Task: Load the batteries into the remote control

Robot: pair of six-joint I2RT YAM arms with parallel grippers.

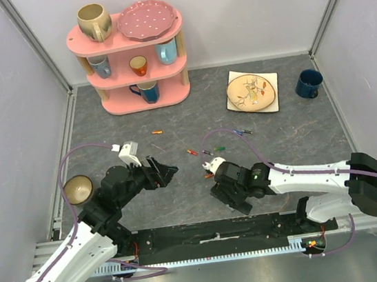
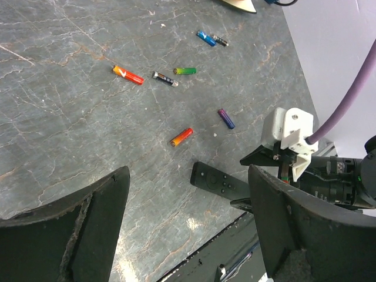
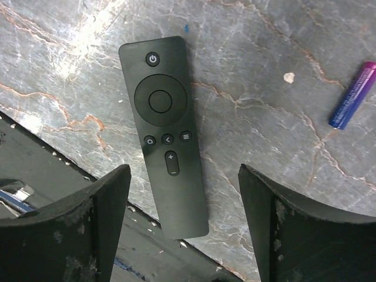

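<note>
- Remote control [image 3: 163, 135]: lies button side up at the near edge of the table [image 3: 264, 47]. Its battery door is not visible.
- Right gripper [image 3: 183, 176]: jaws wide and empty, straddling the remote without touching it.
- Left gripper [image 2: 185, 176]: also wide and empty, above bare table, short of the batteries [image 2: 181, 136].
- Step, as I judge it: securing the remote. Next I must close on its long sides and turn it over.
- Views: the left wrist and top views show the scattered batteries. The right wrist shows the buttons and one purple battery [image 3: 352, 95].

The remote control [image 2: 214, 181] is in full view; right of it, a purple battery [image 3: 351, 97] is cut by the picture edge
</note>
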